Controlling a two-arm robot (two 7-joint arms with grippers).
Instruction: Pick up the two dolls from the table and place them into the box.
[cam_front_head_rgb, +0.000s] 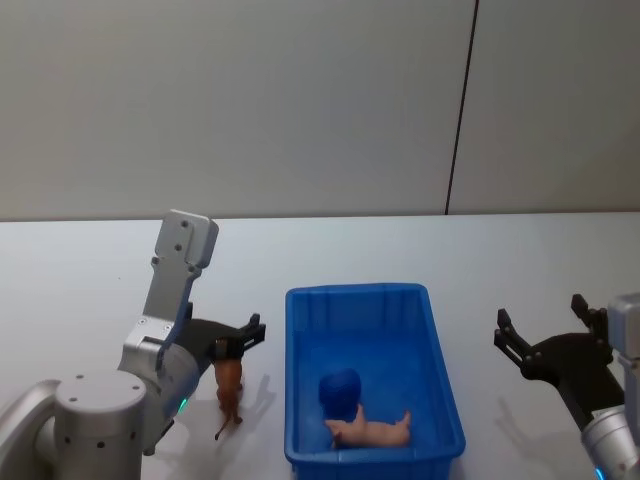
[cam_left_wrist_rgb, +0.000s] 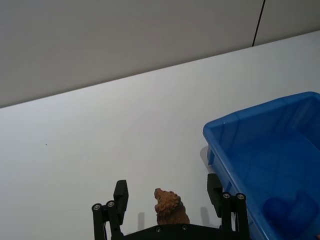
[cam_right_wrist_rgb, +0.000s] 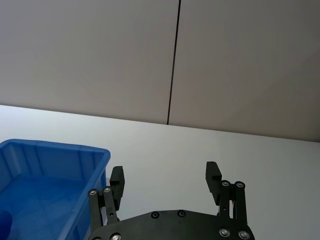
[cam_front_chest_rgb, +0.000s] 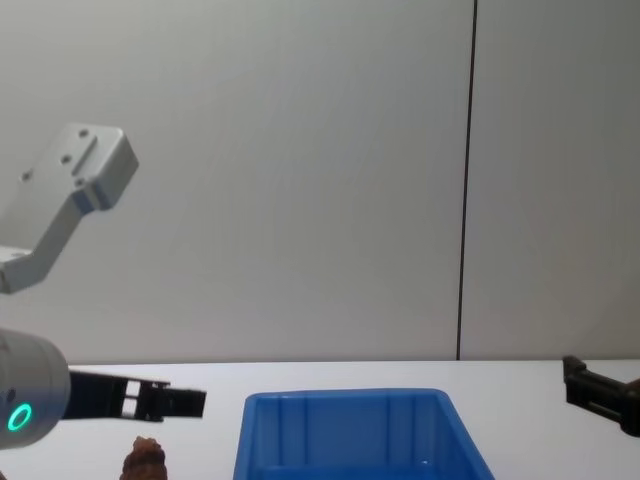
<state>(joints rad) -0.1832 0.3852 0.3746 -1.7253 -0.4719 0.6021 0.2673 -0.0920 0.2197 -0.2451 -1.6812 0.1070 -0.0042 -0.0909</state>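
The dark brown doll (cam_front_head_rgb: 230, 386) stands on the white table (cam_front_head_rgb: 90, 290) just left of the blue box (cam_front_head_rgb: 300, 400). My left gripper (cam_front_head_rgb: 240, 340) hangs open right over it. In the left wrist view the brown doll (cam_left_wrist_rgb: 168, 206) sits between the spread fingers (cam_left_wrist_rgb: 120, 194), with a gap on each side. The pale pink doll (cam_front_head_rgb: 372, 432) lies inside the box at its near end, beside a round dark blue lump (cam_front_head_rgb: 340, 392). My right gripper (cam_front_head_rgb: 545, 342) hovers open to the right of the box, holding nothing. In the chest view the brown doll (cam_front_chest_rgb: 145, 460) stands below the left gripper (cam_front_chest_rgb: 172, 401).
A grey wall with a dark vertical seam (cam_front_head_rgb: 460, 110) rises behind the table. The white tabletop stretches bare to the left of the brown doll and behind the box. The box's near left rim (cam_left_wrist_rgb: 220, 150) lies close to my left gripper's fingers.
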